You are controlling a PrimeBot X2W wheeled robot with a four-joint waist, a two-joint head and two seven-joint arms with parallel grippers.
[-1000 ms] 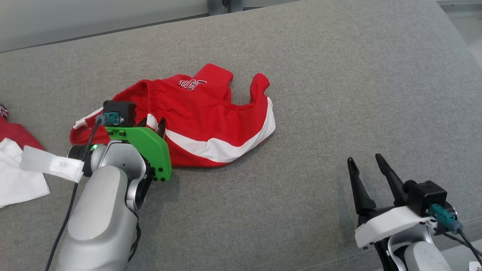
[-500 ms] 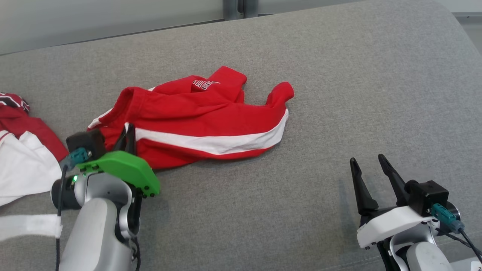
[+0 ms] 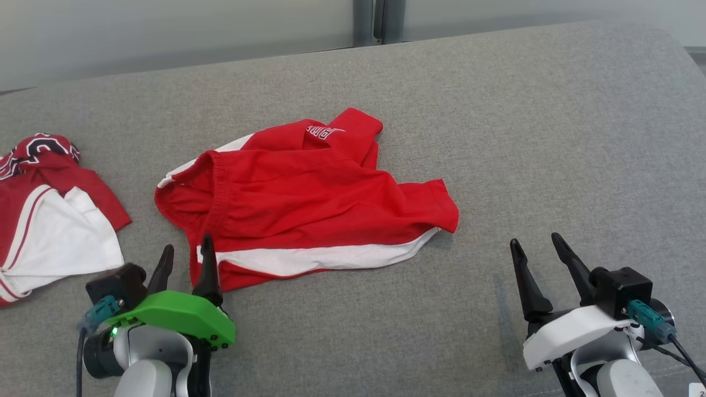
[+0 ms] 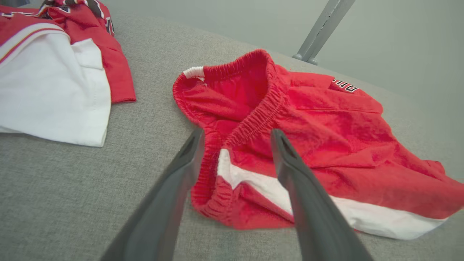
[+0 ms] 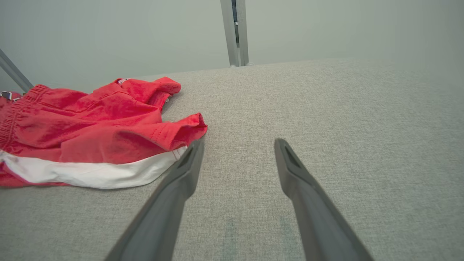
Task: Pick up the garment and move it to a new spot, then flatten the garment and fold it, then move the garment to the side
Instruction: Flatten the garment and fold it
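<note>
Head view: white lettering on a patch at the far edge of the red shorts is too small to read; the left hand sits near left, fingers apart and empty, tips beside the elastic waistband; the right hand sits near right, fingers apart, empty; the shorts lie crumpled mid-way across the grey fabric surface, with a white stripe along the near edge.

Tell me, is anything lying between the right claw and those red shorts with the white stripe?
Nothing but bare grey fabric surface lies between the right claw and the red shorts with a white stripe; the head view shows that stretch plainly.
</note>
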